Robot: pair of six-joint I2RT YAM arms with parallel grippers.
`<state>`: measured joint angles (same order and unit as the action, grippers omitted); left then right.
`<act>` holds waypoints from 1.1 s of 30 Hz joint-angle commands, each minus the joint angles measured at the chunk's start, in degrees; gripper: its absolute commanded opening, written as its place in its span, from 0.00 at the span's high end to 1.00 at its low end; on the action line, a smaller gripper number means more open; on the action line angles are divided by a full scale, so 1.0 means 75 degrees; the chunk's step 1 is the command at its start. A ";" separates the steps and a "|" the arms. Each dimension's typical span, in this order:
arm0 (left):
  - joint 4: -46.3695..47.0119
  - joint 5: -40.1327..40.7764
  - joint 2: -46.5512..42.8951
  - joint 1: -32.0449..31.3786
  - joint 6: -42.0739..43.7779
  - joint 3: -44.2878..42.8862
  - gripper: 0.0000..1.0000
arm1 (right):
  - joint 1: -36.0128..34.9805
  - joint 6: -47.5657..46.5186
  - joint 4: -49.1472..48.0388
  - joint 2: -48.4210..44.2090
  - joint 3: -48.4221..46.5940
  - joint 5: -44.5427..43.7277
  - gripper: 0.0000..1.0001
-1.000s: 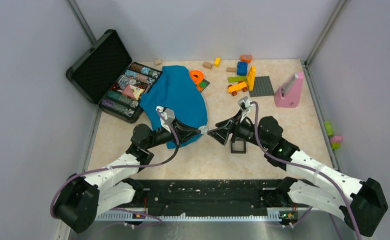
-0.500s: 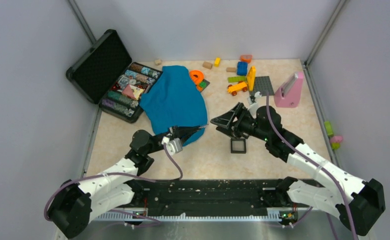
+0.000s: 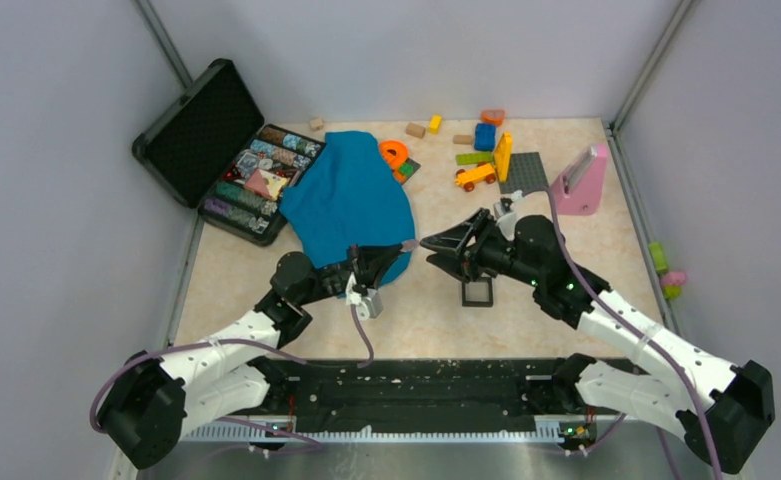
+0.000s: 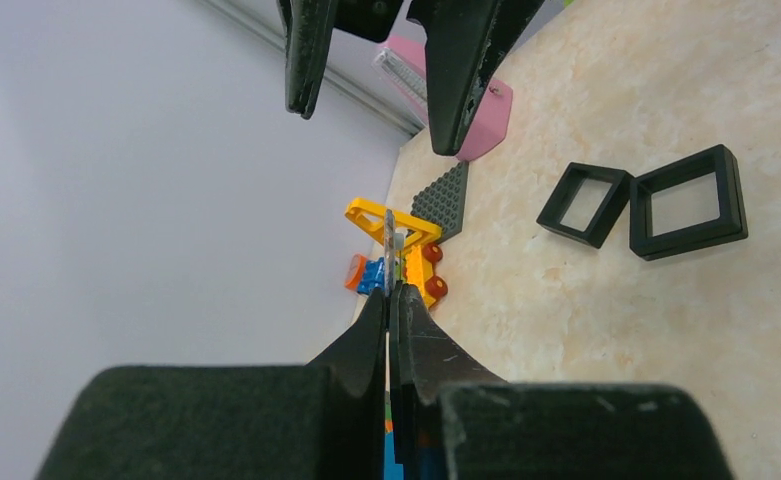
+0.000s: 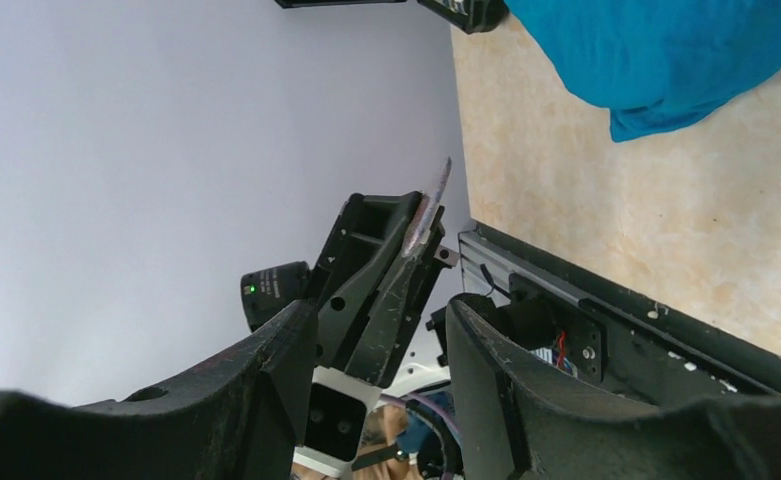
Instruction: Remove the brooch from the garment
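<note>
Brooch, a tiny pale greyish-pink flat piece, is clamped at the tips of the left pincer. The right wrist view shows it best. It sticks up past the black tips against the grey wall, well clear of the blue cloth garment, which lies on the beige marbled surface.

The left wrist view gives the brooch only edge-on, as a thin sliver between fingers pressed nearly together. In the top view it is too small to read. That view does show both pincers tip to tip just off the garment's lower right edge, near each other but apart.

Right pincer: jaws half open with nothing between them, pointing at the left pincer.

Only the left wrist view shows two small black square frames lying side by side on the surface, their corners touching. The top view shows one clearly, below the right arm. Beyond the frames in the left wrist view:
- a pink wedge-shaped stand
- a dark grey studded plate
- a yellow toy car with orange wheels

Only the top view shows the open black hard case at far left, its lid tipped back. Its tray is split into compartments holding small patterned pieces, too small to identify. A pink triangular piece lies across them. The garment's far left edge overlaps the tray's corner.
</note>
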<state>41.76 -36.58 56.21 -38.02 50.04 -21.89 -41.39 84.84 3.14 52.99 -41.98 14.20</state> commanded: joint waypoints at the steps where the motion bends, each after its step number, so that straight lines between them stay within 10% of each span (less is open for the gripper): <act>1: 0.0008 -0.0288 0.0042 -0.0069 0.0497 -0.0347 1.00 | -0.0121 0.0394 -0.0355 0.0121 0.0047 0.0023 0.49; 20: -0.0470 -0.0902 -0.0170 -0.0097 0.0933 -0.0377 1.00 | -0.0177 0.0514 -0.1333 0.0906 0.0265 -0.0083 1.00; 22: -0.0441 -0.0961 -0.0170 -0.0096 0.0844 -0.0345 0.77 | -0.0176 0.0475 -0.1279 0.0848 0.0295 -0.0185 1.00; 24: -0.0243 -0.1272 -0.0159 -0.0106 0.0356 -0.0254 0.13 | -0.0166 0.0142 -0.1087 0.0656 0.0249 -0.0634 1.00; 25: -0.0073 -0.1440 -0.0146 -0.0111 -0.0021 -0.0203 0.03 | -0.0165 -0.0129 -0.0889 0.0557 0.0181 -0.0854 1.00; 33: 0.1457 0.0615 0.0076 -0.0116 -0.7164 0.0087 0.02 | -0.0142 -0.3765 -0.1158 -0.0384 0.0455 -0.1658 1.00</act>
<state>46.48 -39.72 56.29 -38.79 24.86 -22.24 -41.98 72.69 -1.23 54.35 -39.72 4.51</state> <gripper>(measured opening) 0.983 0.020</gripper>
